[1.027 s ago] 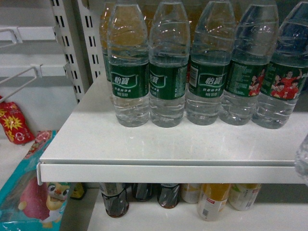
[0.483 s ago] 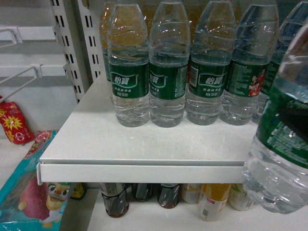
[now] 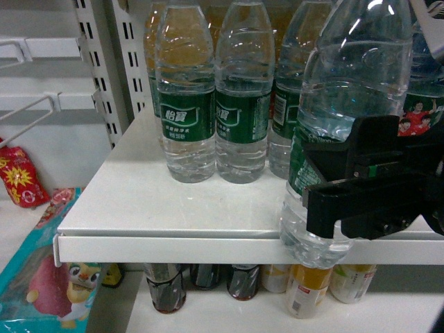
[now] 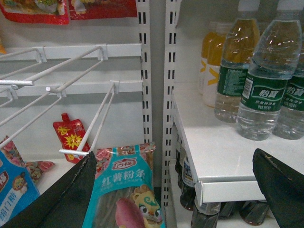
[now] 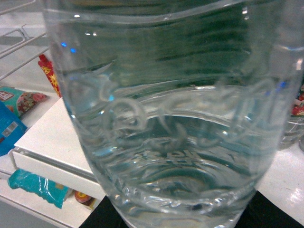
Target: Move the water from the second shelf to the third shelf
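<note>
Water bottle (image 3: 347,132) pinched at label height by right gripper (image 3: 368,184), held upright at near right edge of white shelf (image 3: 173,208), base hanging past the front lip. Full of colourless water, cap out of frame. Behind, row of green-labelled water bottles (image 3: 211,104) standing on same shelf, all filled. Below, dark cola bottles (image 3: 166,284) and a yellow-labelled drink bottle (image 3: 305,288) lined up.

Right wrist view filled almost wholly by the ribbed clear base (image 5: 175,142) of the held bottle. Left wrist view showed wire pegs (image 4: 61,80), a teal snack bag (image 4: 126,190), amber drink bottles (image 4: 232,66) at far end of row. Left gripper (image 4: 175,199) with jaws spread wide, nothing between.
</note>
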